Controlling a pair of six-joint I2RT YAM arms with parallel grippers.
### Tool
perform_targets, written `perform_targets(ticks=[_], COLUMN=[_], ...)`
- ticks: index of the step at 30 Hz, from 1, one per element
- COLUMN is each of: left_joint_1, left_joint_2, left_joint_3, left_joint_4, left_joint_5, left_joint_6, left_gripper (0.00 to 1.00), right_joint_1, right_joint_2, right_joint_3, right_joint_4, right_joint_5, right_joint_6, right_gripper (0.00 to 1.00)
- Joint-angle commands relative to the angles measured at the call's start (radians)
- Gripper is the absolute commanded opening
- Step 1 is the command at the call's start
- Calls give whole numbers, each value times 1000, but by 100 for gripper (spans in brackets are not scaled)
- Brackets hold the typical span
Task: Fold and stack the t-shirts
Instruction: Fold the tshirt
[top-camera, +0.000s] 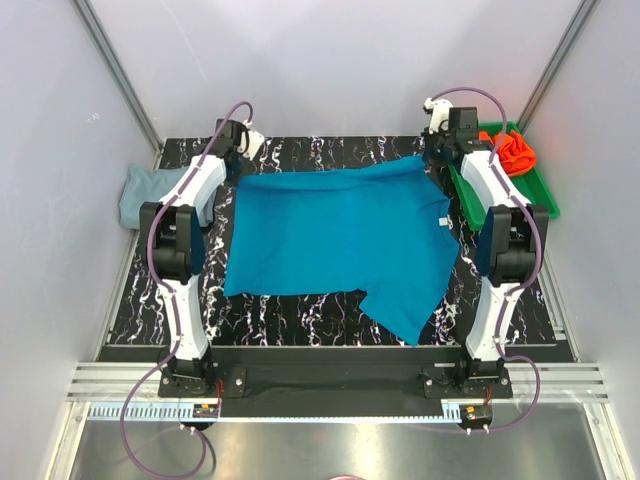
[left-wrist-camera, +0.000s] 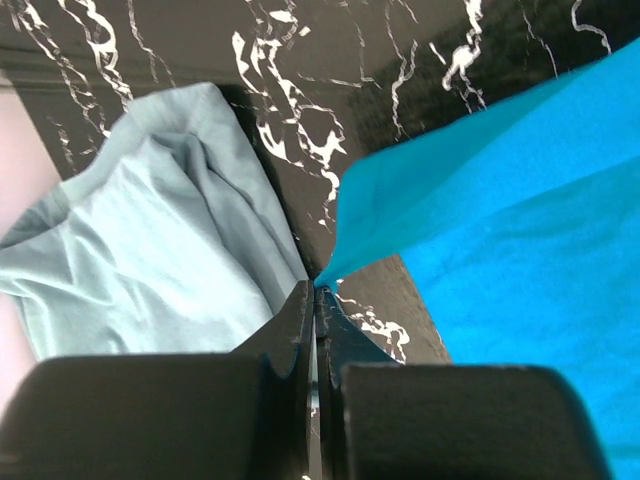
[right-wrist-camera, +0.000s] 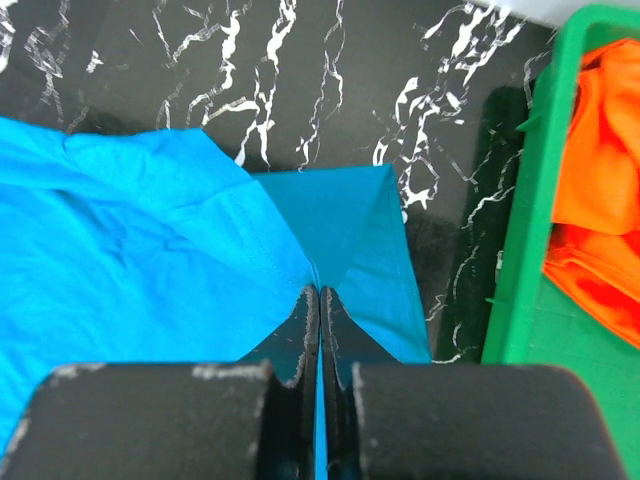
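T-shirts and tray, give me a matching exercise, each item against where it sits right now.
Items:
1 teal-blue t-shirt
2 pale grey-blue t-shirt
3 orange-red t-shirt
4 green tray

Places:
A bunched inside the green tray
B spread across the middle of the table
C far right corner of the table
D roughly folded at the far left edge

Pairs: 1-B, 2-D, 3-A, 4-C
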Motion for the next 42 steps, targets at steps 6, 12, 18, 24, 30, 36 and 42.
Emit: perform_targets(ticks=[6, 12, 18, 24, 30, 36, 42], left_joint_1=[0, 0, -1, -6, -12, -14, -14], left_joint_2=[-107, -116, -124, -127, -138, -150, -170], left_joint_3=[-33, -42, -53, -67, -77, -102, -159], left_joint_4=[-13, -24, -41, -36, -36, -44, -45], left_joint_5=[46, 43, 49, 46, 44, 46, 53], left_joint_6=[-2, -3, -12, -17, -20, -25, -37], left_gripper=[0, 0, 0, 0, 0, 0, 0], right_joint_1=[-6, -11, -20, -26, -34, -34, -34], right_joint_2=[-130, -163, -211, -258, -291, -303, -295], right_joint_3=[-38, -85, -136, -182, -220, -274, -335], right_joint_4=[43, 51, 54, 57, 60, 55, 68], right_joint_5=[-1, 4, 3, 3, 6, -1, -5], right_joint_6=[1, -2, -4, -5, -8, -19, -36], right_gripper=[0, 0, 0, 0, 0, 0, 0])
